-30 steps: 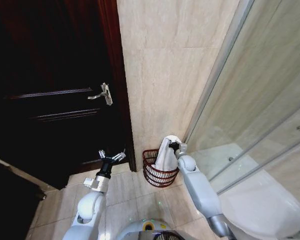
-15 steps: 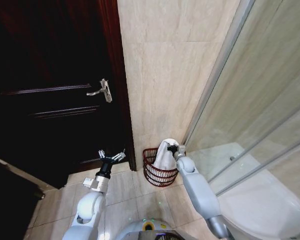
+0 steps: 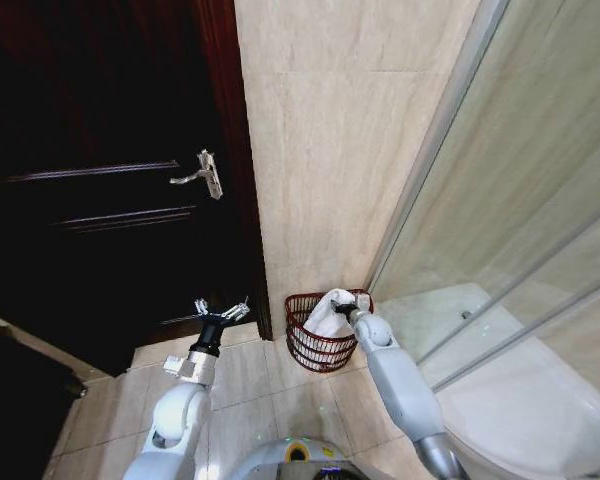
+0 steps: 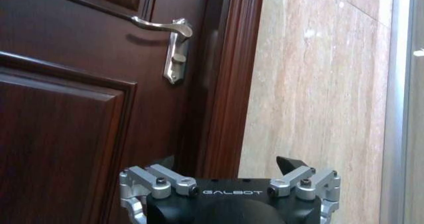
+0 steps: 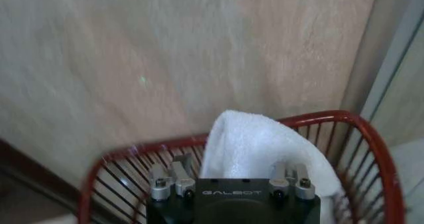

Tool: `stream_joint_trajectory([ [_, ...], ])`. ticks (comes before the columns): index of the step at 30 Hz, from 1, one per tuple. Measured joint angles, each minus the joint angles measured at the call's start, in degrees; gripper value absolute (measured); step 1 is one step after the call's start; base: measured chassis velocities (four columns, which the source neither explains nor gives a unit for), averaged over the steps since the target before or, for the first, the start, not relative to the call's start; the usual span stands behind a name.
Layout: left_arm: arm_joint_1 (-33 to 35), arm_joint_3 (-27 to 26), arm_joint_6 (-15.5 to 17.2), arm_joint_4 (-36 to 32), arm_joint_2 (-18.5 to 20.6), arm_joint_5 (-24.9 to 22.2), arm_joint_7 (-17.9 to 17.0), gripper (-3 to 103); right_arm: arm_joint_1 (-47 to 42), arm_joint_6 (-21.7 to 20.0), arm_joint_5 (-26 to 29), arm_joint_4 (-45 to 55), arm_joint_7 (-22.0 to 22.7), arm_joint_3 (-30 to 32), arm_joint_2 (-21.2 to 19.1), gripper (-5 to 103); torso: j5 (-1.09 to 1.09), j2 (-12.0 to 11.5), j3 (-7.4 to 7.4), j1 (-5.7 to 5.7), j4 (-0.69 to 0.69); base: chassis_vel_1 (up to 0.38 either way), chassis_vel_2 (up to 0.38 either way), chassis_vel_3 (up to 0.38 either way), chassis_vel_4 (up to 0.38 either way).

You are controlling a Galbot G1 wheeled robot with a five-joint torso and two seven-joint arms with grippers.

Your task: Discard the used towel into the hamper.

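Right claw [image 3: 346, 308] opens, releasing white towel [image 3: 327, 314] into red wire hamper [image 3: 316, 350]; left claw [image 3: 221, 310] open, idle at door.

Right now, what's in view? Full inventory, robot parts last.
towel: 1, white, inside the hamper, top above the rim
hamper: 1, reddish-brown wire, on the floor against the wall, between door and shower glass
door: 1, dark brown wood, left of the hamper
door handle: 1, silver, on the door
wall: 1, beige tile, behind the hamper
shower glass: clear, right side
right gripper: 1, over the hamper, opening to release the towel
left gripper: 1, open, near the door, idle
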Motion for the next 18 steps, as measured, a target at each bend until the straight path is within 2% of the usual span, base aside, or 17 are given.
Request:
stream_joint_trajectory([
  [1, 0.00, 0.00, 0.00, 0.00, 0.00, 0.00, 0.00, 100, 0.00, 0.00, 0.00, 0.00, 0.00, 0.00, 0.00, 64, 0.00, 0.00, 0.00, 0.00, 0.00, 0.000, 0.000, 0.000, 0.000],
  [3, -0.11, 0.00, 0.00, -0.06, 0.05, 0.00, -0.01, 100, 0.96, -2.09, 2.72, 0.32, 2.51, 0.40, 0.21, 75, -0.03, 0.03, 0.01, 0.01, 0.01, 0.000, 0.000, 0.000, 0.000],
  [6, -0.24, 0.00, 0.05, -0.26, 0.08, -0.04, -0.06, 100, 0.28, -0.96, 3.10, 1.02, 1.88, 0.16, -0.57, 90, -0.01, 0.12, 0.09, 0.07, -0.01, 0.000, 0.000, 0.000, 0.000],
  [7, -0.24, 0.00, 0.05, -0.26, 0.08, -0.04, -0.06, 100, 0.28, -0.96, 3.10, 1.02, 1.88, 0.16, -0.57, 90, -0.01, 0.12, 0.09, 0.07, -0.01, 0.000, 0.000, 0.000, 0.000],
  [10, -0.42, 0.07, 0.18, -0.34, 0.20, -0.09, -0.08, 100, -0.90, -6.67, 6.24, 3.30, 4.43, -0.69, -1.47, 100, -0.01, 0.26, 0.13, 0.11, 0.01, 0.000, 0.000, 0.000, 0.000],
  [13, -0.46, 0.14, 0.22, -0.42, 0.13, -0.11, -0.10, 100, -1.98, -7.49, 7.35, 3.62, 5.31, -1.08, -1.60, 100, -0.01, 0.30, 0.18, 0.15, -0.01, 0.000, 0.000, 0.000, 0.000],
  [15, -0.40, 0.18, 0.22, -0.57, 0.15, -0.12, -0.10, 100, -1.98, -7.67, 9.49, 2.68, 9.37, -1.13, -0.59, 100, 0.00, 0.38, 0.19, 0.16, 0.01, 0.000, 0.000, 0.000, 0.000],
  [17, -0.24, 0.17, 0.18, -0.63, 0.19, -0.13, -0.11, 100, -2.18, -7.50, 9.98, 2.11, 10.50, -1.64, -0.69, 100, 0.00, 0.40, 0.22, 0.19, 0.01, 0.000, 0.000, 0.000, 0.000],
  [18, -0.02, 0.09, 0.16, -0.81, 0.23, -0.18, -0.11, 100, -2.60, -6.80, 8.09, 1.97, 8.89, -1.44, -0.67, 100, 0.00, 0.41, 0.24, 0.21, 0.01, 0.000, 0.000, 0.000, 0.000],
])
